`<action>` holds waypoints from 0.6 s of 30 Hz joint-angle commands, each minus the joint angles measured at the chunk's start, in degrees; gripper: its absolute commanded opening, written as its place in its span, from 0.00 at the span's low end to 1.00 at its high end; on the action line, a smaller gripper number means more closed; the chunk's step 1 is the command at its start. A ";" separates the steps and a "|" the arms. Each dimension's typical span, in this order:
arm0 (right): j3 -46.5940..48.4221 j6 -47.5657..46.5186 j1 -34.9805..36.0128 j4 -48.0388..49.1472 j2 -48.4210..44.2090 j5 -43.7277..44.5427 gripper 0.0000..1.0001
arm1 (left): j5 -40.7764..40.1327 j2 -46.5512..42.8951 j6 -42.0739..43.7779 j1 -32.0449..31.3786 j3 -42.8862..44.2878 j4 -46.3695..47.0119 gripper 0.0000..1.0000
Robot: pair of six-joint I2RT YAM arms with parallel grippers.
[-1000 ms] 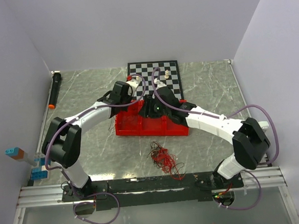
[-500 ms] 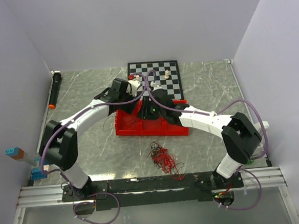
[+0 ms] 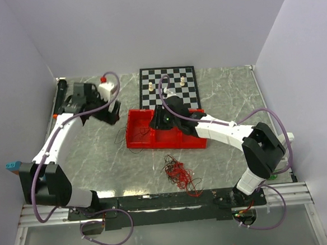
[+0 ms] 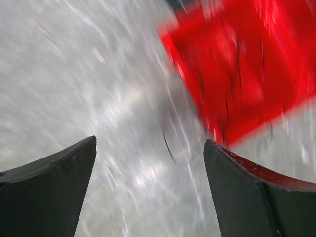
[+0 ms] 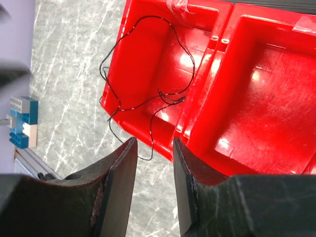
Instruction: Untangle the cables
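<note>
Cables [image 3: 179, 174]: a small tangle of thin red and dark wires lies on the marble table [image 3: 223, 96], near of the red bin [image 3: 165, 142] and a little right of its middle. It is apart from the bin wall and neither gripper touches it.

Black wire [image 5: 173, 98]: a single thin strand sits in the left compartment of the red bin [image 5: 207, 54]. It loops across that floor, then hangs over the outer left wall onto the table.

Left gripper [image 3: 109, 112]: over the left part of the table, just left of the bin. The wrist view is blurred. Left gripper [image 4: 150, 140] fingers stand spread wide, with marble and a loop of the black wire between them and the bin [image 4: 237, 74] at upper right.

Right gripper [image 3: 159, 120]: over the bin's left half. In its wrist view the right gripper [image 5: 154, 140] fingers stand close, with a narrow gap left open. Nothing is pinched; the tail of the black wire shows on the table below that gap.

Other items: a chessboard [image 3: 189, 92] lies just beyond the bin, and blue blocks [image 5: 22, 121] sit at the table's left edge.
</note>
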 commanded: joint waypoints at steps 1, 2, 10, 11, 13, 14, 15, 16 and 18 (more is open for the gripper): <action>-1.10 -2.26 0.53 1.27 -2.95 0.46 0.42 | 17.70 -3.20 15.80 6.04 -9.35 -8.94 0.93; -1.36 -2.43 0.62 1.00 -3.39 0.54 0.42 | 18.50 -3.29 17.74 7.18 -11.37 -8.76 0.93; -3.83 -2.61 1.06 1.09 -6.20 0.98 0.42 | 16.84 7.59 16.45 8.86 -13.41 -1.39 0.86; -4.00 -2.61 1.23 1.09 -6.29 0.90 0.42 | 16.49 8.04 16.10 8.86 -13.76 -0.34 0.86; -4.18 -2.61 1.23 0.91 -6.55 0.98 0.42 | 16.22 8.66 15.65 8.86 -14.73 1.25 0.85; -4.27 -2.61 1.32 0.91 -6.55 0.98 0.42 | 16.57 8.92 16.09 8.86 -15.17 1.26 0.85; -4.44 -2.61 1.23 0.91 -6.55 0.98 0.42 | 16.66 8.84 16.44 8.86 -15.78 1.34 0.86; -4.36 -2.70 1.41 1.00 -6.38 0.98 0.42 | 16.49 8.14 16.88 8.86 -16.66 1.78 0.86; -4.36 -2.52 1.32 0.91 -6.03 0.72 0.42 | 16.31 6.91 18.46 8.86 -18.76 3.01 0.87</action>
